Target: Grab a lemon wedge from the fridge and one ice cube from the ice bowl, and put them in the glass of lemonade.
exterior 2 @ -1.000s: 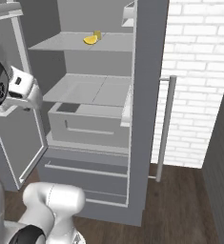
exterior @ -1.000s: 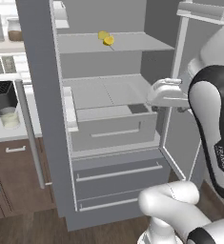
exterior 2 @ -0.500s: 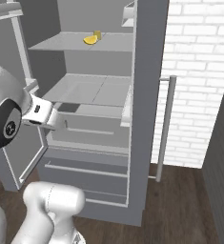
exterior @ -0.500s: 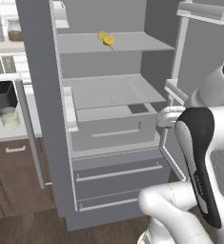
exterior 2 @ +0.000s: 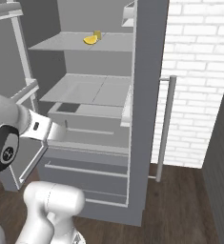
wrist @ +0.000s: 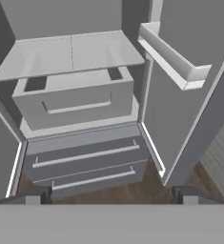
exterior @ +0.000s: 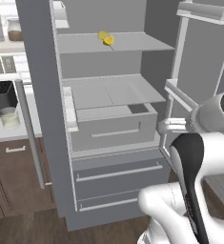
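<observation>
On upper fridge (exterior: pixel 42 95) shelf: lemon wedge (exterior: pixel 108 40); no legible writing; jaws spread, empty.

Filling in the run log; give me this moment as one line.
fridge: door open | lemon wedge: on upper shelf | tool: open, empty

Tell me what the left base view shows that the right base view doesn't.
Left base view: the toaster and the glass of lemonade on the counter left of the fridge. Right base view: a white brick wall right of the fridge. Both: the open fridge, the lemon wedge on its upper shelf, and the inner drawer below.
</observation>
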Tool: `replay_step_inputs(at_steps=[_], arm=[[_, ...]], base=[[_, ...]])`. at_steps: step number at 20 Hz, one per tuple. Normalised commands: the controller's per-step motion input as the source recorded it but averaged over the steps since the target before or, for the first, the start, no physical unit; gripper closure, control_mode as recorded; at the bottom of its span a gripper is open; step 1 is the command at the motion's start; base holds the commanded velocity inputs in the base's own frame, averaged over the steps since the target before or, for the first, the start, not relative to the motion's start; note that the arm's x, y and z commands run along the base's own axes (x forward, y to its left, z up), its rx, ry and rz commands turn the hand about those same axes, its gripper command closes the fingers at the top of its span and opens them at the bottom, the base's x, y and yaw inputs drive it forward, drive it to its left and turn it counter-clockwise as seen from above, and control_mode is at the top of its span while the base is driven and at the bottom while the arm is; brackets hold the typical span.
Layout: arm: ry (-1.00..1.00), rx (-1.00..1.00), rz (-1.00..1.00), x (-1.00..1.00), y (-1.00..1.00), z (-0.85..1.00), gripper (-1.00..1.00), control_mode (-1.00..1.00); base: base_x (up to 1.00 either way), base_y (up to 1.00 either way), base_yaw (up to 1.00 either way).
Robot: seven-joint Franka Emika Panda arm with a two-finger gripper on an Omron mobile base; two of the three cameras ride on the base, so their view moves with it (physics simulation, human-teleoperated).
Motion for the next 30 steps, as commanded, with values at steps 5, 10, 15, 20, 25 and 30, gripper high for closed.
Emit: replay_step_inputs(at_steps=[5, 10, 15, 20, 25, 30], arm=[[-0.05, 0.07, -0.02, 0.14, 0.0, 0.26, -1.0, -1.0], [-0.09, 0.1, 0.0, 0.0, 0.0, 0.4, -1.0, -1.0], [-0.07, 0.07, 0.0, 0.0, 0.0, 0.26, -1.0, -1.0], [-0.13, 0.01, 0.0, -0.05, 0.15, 0.03, -1.0, -1.0], [0.0, 0.0, 0.0, 0.0, 0.0, 0.0, -1.0, 1.0], [0.0, 0.0, 0.0, 0.0, 0.0, 0.0, -1.0, 1.0]], base=[[0.0, 0.0, 0.0], [0.0, 0.0, 0.0], [0.0, 0.0, 0.0], [0.0, 0.0, 0.0], [0.0, 0.19, 0.0], [0.51, 0.2, 0.0]])
